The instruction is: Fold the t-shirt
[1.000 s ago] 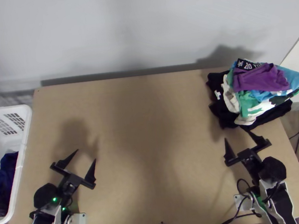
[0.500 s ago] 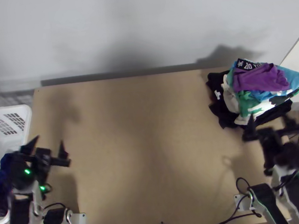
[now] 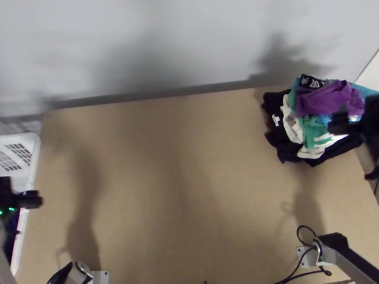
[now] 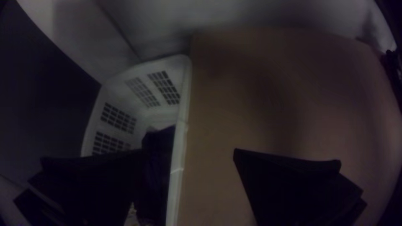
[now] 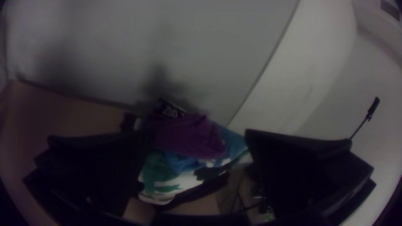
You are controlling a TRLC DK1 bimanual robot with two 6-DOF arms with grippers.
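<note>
Over the white basket point(image 3: 35, 151), the left gripper point(image 3: 17, 199) hangs spread wide

My 2 wide black fingers point(image 5: 307, 175) stood well apart, and beyond them I saw a heap of clothes point(image 5: 188, 163) on the brown tabletop point(image 5: 54, 109). 1 bunched purple cloth point(image 5: 188, 136) lay uppermost, over blue cloth point(image 5: 232, 142), with green-and-white cloth point(image 5: 157, 167) and dark cloth point(image 5: 205, 191) lower down. A black band point(image 5: 169, 109) with pale lettering edged the purple. Past the heap rose a pale wall point(image 5: 209, 54).
</note>
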